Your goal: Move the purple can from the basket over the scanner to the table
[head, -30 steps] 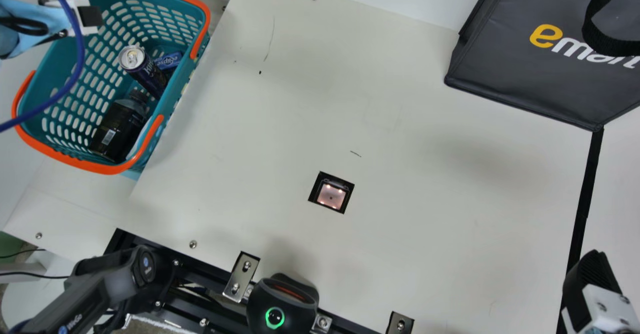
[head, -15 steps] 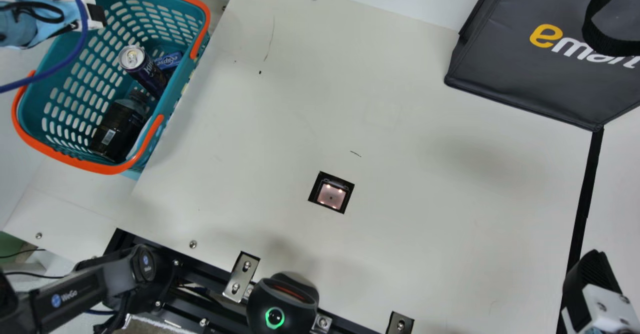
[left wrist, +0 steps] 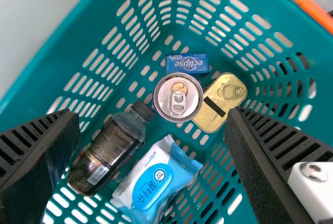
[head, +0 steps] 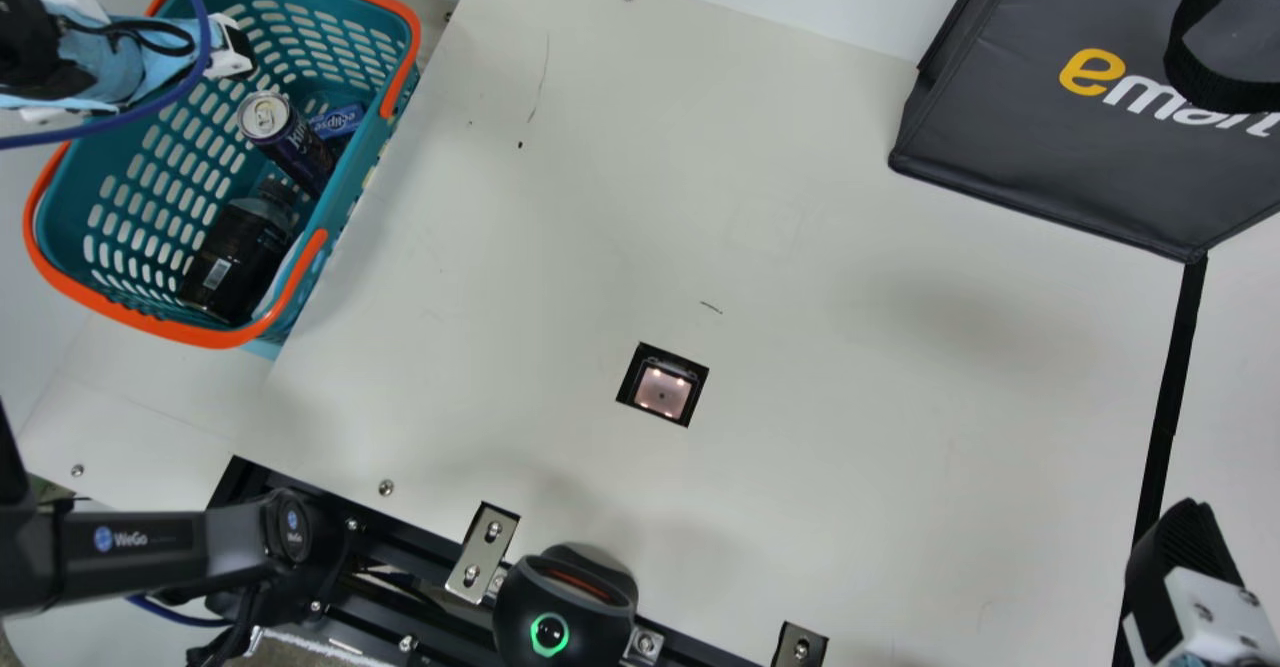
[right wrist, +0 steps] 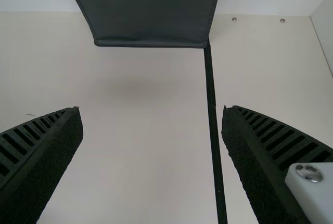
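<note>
Purple can: I can see the purple can (head: 308, 159) in the teal basket (head: 165, 327), its silver top facing up, just beside the blue gum pack (head: 338, 121) and the gold tin (left wrist: 212, 112).
Left gripper: from here I see the left gripper (head: 240, 55) over the basket, near the can; its ribbed fingers stand wide apart with nothing between their pads.
Right gripper: over at the right side of the cream table (head: 850, 397), the right gripper (head: 1183, 542) has its fingers spread too, holding nothing.
Rest of the basket: a dark bottle (head: 232, 269) lies on its side near a blue-and-white wipes pack (left wrist: 156, 180).
Scanner: the scanner (head: 662, 390) sits lit in its square opening in the table.
Bag: a dark bag (head: 1050, 157) stands at the table's far right.
</note>
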`<state>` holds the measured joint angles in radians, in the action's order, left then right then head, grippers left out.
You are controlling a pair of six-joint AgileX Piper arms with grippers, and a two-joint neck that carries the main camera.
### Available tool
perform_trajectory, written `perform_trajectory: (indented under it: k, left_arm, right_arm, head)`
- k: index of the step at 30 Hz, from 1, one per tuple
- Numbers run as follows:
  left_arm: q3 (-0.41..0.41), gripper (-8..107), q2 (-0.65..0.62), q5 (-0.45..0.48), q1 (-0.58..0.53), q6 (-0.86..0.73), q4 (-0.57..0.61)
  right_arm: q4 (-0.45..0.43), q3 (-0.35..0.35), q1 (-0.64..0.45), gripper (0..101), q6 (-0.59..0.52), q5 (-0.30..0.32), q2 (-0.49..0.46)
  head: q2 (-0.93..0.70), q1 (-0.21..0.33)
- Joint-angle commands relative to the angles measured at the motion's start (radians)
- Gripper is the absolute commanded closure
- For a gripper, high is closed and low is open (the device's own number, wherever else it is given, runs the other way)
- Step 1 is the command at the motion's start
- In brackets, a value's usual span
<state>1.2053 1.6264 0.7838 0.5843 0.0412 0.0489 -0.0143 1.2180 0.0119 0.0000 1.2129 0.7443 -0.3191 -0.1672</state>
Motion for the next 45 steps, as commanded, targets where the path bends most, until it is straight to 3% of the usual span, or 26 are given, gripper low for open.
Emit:
perform_trajectory:
  k: [1, 20, 38, 45]
  left_arm:
    - [-0.003, 9, 0.026, -0.014, -0.002, 0.01, 0.006]
    - [-0.005, 9, 0.206, -0.103, -0.045, 0.114, 0.025]
    - [-0.043, 9, 0.319, -0.303, -0.07, 0.254, -0.016]
    - [-0.032, 56, 0.322, -0.298, -0.077, 0.298, -0.037]
  right_arm:
    - [0.0, 0.0, 0.0, 6, 0.0, 0.0, 0.0]
    - [0.0, 0.0, 0.0, 6, 0.0, 0.0, 0.0]
    - [0.0, 0.0, 0.0, 6, 0.0, 0.0, 0.0]
    - [0.0, 0.0, 0.0, 6, 0.0, 0.0, 0.0]
  head:
    - [-0.002, 0.029]
    - [-0.002, 0.029]
    - [-0.002, 0.029]
    - [-0.002, 0.029]
